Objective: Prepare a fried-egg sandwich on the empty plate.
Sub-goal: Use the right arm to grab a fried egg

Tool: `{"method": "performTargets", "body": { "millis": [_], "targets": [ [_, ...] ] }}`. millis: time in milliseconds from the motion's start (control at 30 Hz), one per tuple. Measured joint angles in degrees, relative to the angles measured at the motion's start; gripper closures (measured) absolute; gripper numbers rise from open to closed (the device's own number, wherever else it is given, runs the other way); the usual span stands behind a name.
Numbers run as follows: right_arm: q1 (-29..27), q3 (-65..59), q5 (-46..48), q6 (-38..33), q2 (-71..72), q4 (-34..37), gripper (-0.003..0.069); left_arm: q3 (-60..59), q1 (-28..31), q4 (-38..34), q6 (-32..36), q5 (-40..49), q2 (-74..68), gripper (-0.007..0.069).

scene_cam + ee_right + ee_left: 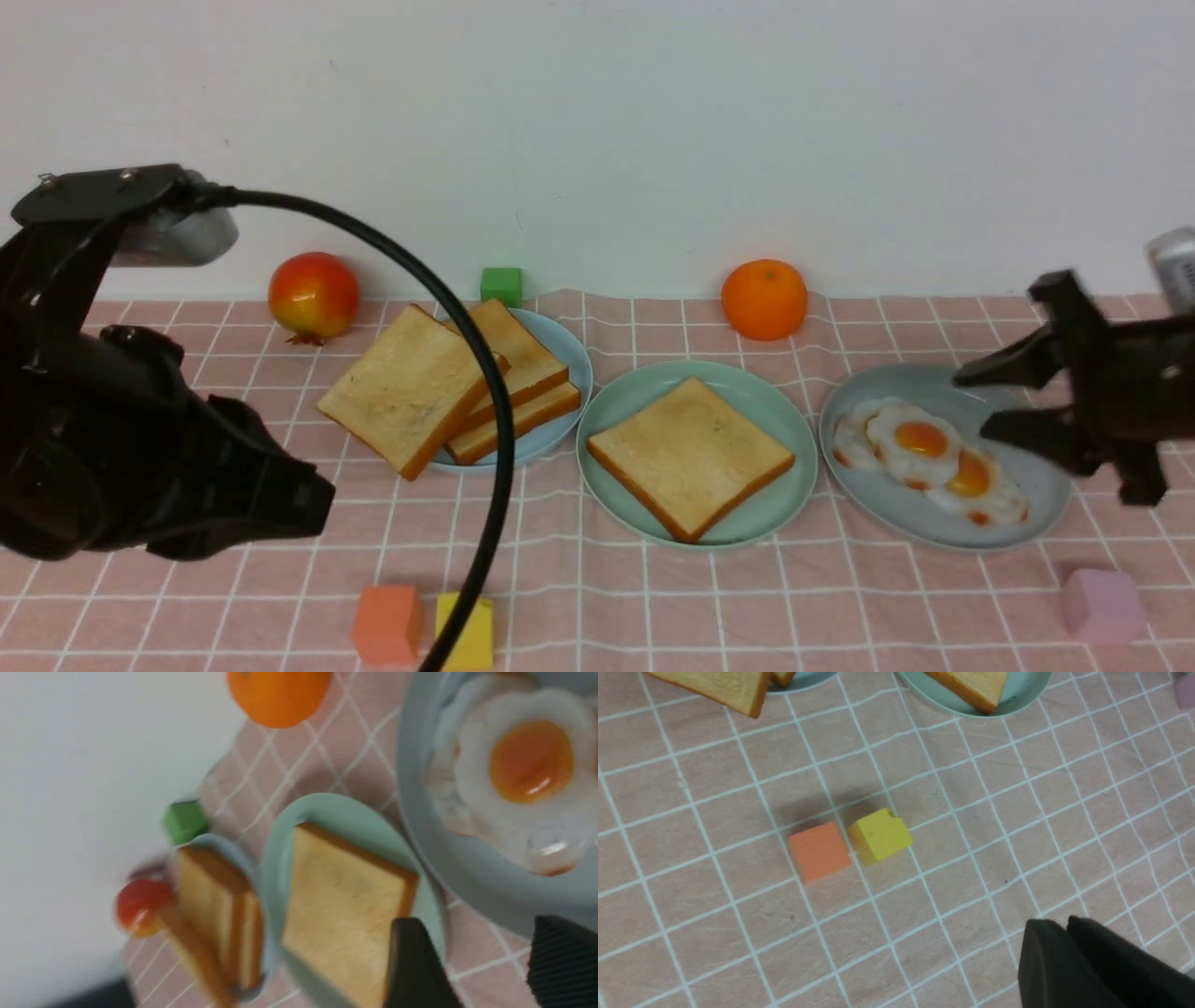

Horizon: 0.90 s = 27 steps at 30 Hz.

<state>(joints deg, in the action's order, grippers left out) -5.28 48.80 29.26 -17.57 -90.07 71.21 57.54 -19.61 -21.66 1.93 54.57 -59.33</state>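
Note:
The mint-green plate [766, 397] sits mid-table with one toast slice [691, 457] on it. More toast slices [406, 392] are stacked on the left pale blue plate [569, 359], the front one overhanging its rim. Fried eggs [920, 439] lie overlapping on the right grey-blue plate [896, 509]. My right gripper [971, 404] is open and empty above that plate's right edge. In the right wrist view its fingers [411, 961] frame the cloth between the green plate [327, 807] and the egg plate, with an egg [528, 765] beyond. My left gripper [327, 499] is shut and empty at the front left, and shows shut in its wrist view [1064, 926].
An orange cube [387, 623] and a yellow cube [471, 633] sit at the front, a pink cube [1103, 605] at front right. A red fruit [313, 294], a green cube [501, 285] and an orange [764, 299] stand along the back wall. The left arm's cable [485, 392] arcs over the toast.

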Motion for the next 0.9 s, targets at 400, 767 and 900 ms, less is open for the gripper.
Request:
{"method": "performTargets", "body": {
  "millis": [400,767,900],
  "targets": [
    [8.78,-1.94,-16.64,1.15,-2.13,0.42,0.0249,0.00,0.00,-0.17,0.20,-0.03,0.00,0.0524],
    [1.36,-1.94,-11.90,1.21,-7.62,0.98,0.0249,0.00,0.00,-0.33,0.32,1.84,0.00,0.0513],
    [0.94,-1.94,-11.29,1.21,-8.85,3.01,0.0249,0.00,0.00,-0.40,0.38,1.79,0.00,0.0513]
  ]
}}
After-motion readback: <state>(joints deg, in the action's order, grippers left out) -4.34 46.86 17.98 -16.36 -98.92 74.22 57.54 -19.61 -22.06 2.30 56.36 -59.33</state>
